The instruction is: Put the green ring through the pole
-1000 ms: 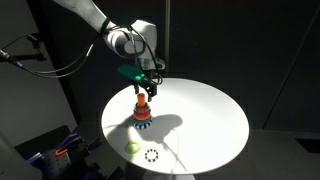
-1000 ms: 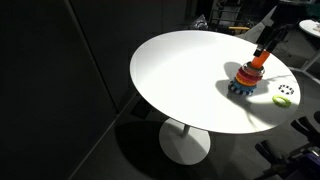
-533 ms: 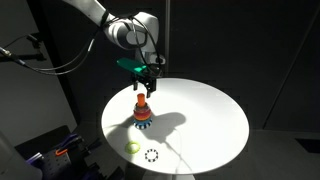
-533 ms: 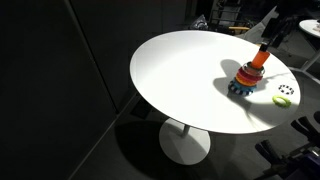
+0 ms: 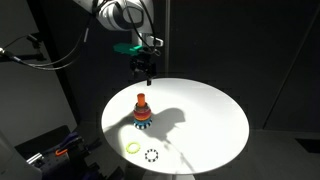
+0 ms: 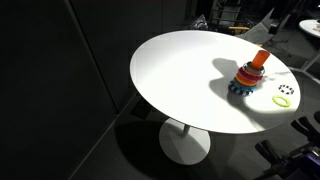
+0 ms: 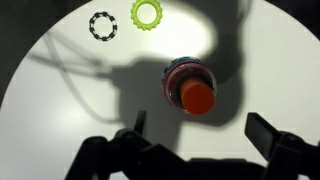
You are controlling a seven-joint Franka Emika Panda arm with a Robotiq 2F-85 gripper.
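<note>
Risen well clear of the pole (image 5: 141,103), the hand (image 5: 147,68) hangs wide open and empty, while the green ring (image 7: 168,82) lies flat off the pole near the worktop (image 5: 210,110) edge, so the task is not done.

table (image 6: 180,70): round, white, on a pedestal
pole (image 6: 259,60): orange, upright, coloured discs stacked round its foot
pale ring (image 6: 287,90): flat, near the pole
black ring (image 6: 283,100): just beside the pale ring
</note>
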